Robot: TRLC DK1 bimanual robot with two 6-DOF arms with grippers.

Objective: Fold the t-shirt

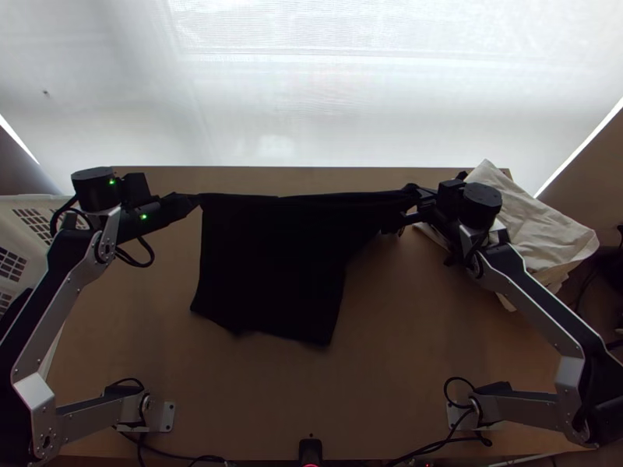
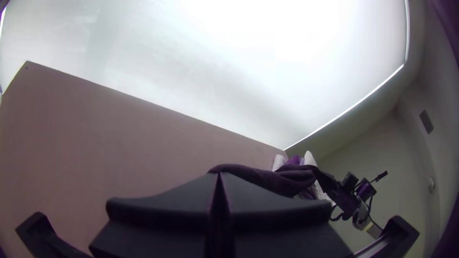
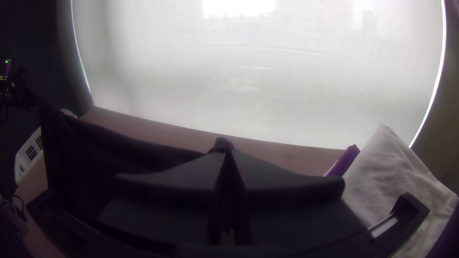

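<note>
Spreading the t-shirt (image 1: 269,265) looks like the step in hand, and it calls for both arms to work as a pair: level grips, light even tension, then a slow lowering towards the near side so the loose hem lands flat—too hard a pull could slip a corner free. The shirt stretches between the jaws, its far edge running from the left gripper (image 1: 200,200) to the right gripper (image 1: 413,191)—each pinched firmly on a far corner, with the body falling nearer, between them.
</note>
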